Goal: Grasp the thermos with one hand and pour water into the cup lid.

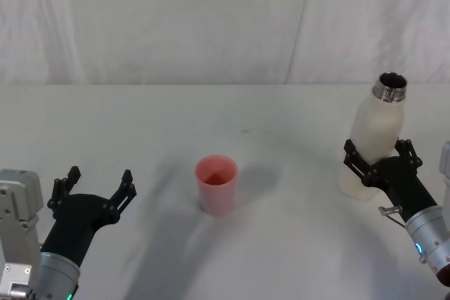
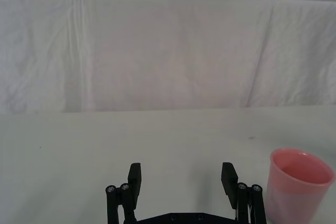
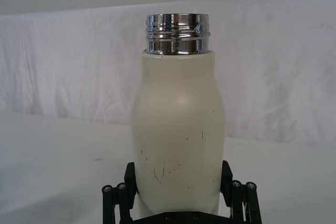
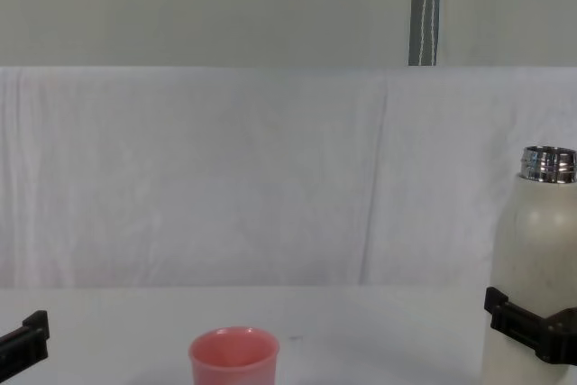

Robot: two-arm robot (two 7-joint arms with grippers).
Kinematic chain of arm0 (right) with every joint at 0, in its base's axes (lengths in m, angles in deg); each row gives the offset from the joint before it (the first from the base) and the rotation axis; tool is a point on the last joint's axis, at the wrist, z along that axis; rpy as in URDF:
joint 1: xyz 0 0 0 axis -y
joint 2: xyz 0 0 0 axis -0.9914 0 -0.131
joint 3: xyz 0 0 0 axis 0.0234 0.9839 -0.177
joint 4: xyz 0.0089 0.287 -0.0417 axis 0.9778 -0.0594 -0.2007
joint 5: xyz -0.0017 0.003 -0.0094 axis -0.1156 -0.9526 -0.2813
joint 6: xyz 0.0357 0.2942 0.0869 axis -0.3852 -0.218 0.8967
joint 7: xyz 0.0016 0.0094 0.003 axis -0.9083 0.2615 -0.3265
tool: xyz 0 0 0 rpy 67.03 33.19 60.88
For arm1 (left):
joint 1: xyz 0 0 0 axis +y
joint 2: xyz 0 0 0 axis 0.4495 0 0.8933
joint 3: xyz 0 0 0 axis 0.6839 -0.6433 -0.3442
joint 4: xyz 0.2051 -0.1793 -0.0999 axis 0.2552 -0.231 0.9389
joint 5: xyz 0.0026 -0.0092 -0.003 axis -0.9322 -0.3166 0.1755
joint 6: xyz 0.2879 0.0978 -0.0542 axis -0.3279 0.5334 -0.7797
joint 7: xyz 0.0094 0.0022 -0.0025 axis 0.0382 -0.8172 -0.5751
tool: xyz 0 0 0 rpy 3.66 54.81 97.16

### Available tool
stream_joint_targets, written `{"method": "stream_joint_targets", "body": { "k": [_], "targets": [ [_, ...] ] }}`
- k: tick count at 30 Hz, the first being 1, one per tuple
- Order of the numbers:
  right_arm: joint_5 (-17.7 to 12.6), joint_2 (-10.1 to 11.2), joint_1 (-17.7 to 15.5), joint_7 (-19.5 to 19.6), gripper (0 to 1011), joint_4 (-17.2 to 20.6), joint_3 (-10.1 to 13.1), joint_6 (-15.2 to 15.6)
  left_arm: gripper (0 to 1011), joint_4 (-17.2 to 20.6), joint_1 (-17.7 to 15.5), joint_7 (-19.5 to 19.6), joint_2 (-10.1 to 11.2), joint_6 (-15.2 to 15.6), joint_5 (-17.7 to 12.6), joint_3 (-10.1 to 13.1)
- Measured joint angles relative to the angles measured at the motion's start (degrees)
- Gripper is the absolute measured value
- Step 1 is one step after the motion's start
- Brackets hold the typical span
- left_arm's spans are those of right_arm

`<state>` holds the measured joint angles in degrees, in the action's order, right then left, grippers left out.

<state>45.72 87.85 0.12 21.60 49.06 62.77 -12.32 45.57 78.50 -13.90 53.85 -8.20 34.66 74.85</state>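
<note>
From the head view, the thermos (image 1: 376,138) stands upright near the right edge of the white table (image 1: 211,110), its steel mouth uncapped, and the right gripper (image 1: 380,158) has its fingers set on either side of the lower body; the cup lid (image 1: 216,184) stands well apart, about midway across the table, and the left gripper (image 1: 93,185) hangs near the front left corner with fingers spread wide around nothing. In the left wrist view those fingers (image 2: 134,178) frame bare table, the cup lid (image 2: 298,184) off to one side. The right wrist view shows the thermos (image 3: 178,135) centred between the fingers (image 3: 131,178), which hug its sides, though whether they already press I cannot tell. In the chest view the thermos (image 4: 534,277) rises far above the cup lid (image 4: 233,358). A good grasp here likely means closing squarely and firmly on the body before lifting, keeping the bottle upright until it is over the cup.
</note>
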Motion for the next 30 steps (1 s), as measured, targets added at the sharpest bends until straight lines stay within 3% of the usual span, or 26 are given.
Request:
{"method": "stream_joint_targets", "body": {
  "k": [21,30],
  "targets": [
    [-0.1,0.0,-0.1,-0.1,949,-0.2,0.1,-0.3,1001,0.0,0.0,0.0,0.0,0.0,0.0,0.0],
    [-0.1,0.0,-0.1,-0.1,1001,-0.1,0.0,-0.3,1001,0.0,0.0,0.0,0.0,0.0,0.0,0.0]
  ]
}}
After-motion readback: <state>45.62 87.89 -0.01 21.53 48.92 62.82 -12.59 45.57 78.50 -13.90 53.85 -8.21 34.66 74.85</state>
